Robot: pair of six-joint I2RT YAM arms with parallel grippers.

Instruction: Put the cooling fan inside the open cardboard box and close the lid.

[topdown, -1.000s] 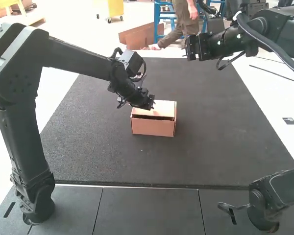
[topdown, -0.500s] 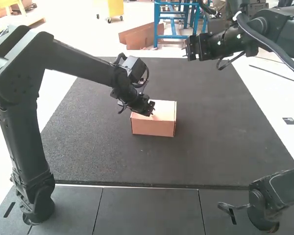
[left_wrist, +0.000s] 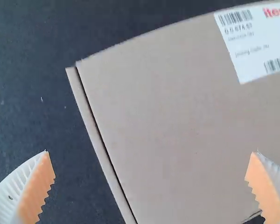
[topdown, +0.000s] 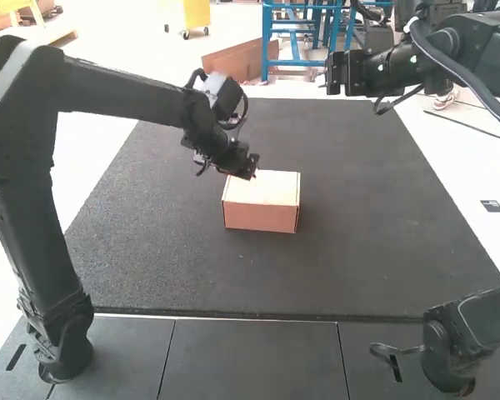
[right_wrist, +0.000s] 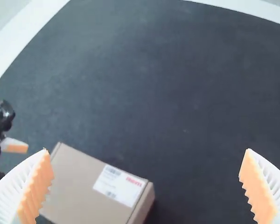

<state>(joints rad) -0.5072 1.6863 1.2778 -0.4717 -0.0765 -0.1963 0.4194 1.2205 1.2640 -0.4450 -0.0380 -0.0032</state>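
The left pincer (topdown: 242, 165) is held open, its white ribbed fingers (left_wrist: 28, 191) spread wide above the left rear corner of the cardboard box (topdown: 261, 201). It seems to be just clear of the lid, though contact cannot be ruled out. The box is seen shut, with a white label (left_wrist: 254, 39) on its flat lid. It is set near the middle of the black mat (topdown: 150, 250) on the tabletop (topdown: 250, 358). The right pincer (topdown: 327, 73) is likewise held open, raised well apart beyond the box.
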